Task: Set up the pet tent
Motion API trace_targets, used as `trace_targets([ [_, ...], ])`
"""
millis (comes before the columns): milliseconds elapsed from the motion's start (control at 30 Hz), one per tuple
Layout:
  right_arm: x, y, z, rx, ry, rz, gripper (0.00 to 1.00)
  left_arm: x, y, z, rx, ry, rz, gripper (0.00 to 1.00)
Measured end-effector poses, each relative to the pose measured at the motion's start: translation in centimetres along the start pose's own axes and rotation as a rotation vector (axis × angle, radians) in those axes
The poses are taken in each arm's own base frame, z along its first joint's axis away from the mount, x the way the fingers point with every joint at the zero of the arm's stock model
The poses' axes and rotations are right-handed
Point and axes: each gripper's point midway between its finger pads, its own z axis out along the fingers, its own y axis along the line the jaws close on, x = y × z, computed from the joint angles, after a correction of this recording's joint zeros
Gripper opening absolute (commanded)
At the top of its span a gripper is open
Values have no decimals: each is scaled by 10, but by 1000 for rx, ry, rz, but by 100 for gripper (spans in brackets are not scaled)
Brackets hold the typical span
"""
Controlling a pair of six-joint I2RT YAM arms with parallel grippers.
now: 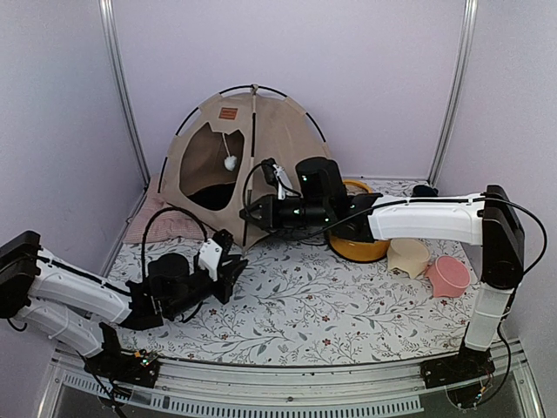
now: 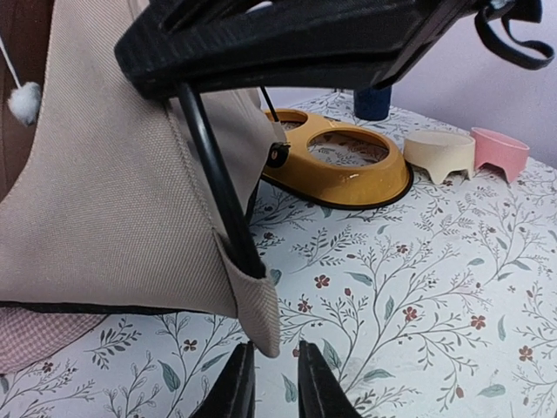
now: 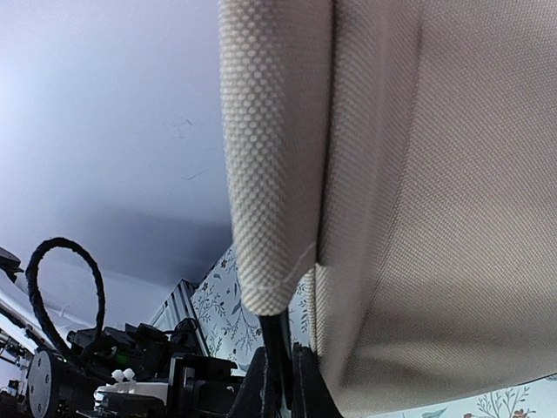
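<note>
Pole (image 3: 271, 335) of pet tent (image 3: 418, 218) pinched by right gripper (image 3: 280, 381), half-hidden (left gripper (image 2: 274, 383) ajar, empty).

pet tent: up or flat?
Up. The pet tent stands as a dome, its black poles arched and crossing at the peak, doorway open. Whether every pole end is seated: cannot tell.

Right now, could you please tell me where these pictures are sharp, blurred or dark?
Top external: evenly lit, sharp, only the pet tent doorway is dark inside. Left wrist: tent weave crisp, the right gripper overhead a dark, featureless mass. Right wrist: fabric fills much of the frame in focus; the left arm behind is dim and soft.
</note>
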Motion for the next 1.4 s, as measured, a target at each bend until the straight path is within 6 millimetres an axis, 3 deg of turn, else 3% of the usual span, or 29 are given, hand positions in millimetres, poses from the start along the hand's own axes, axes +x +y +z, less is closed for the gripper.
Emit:
trace_targets([
  [167,-1,0,0,1,0,1,0,-2,0,3,-7,-5,10,11],
  [333,-1,-1,0,3,0,2,0,-4,0,5,-13,-5,13,0],
  [1400,3,-5,1,25,-7,-34,0,-13,-5,-3,11,27,-30,0],
])
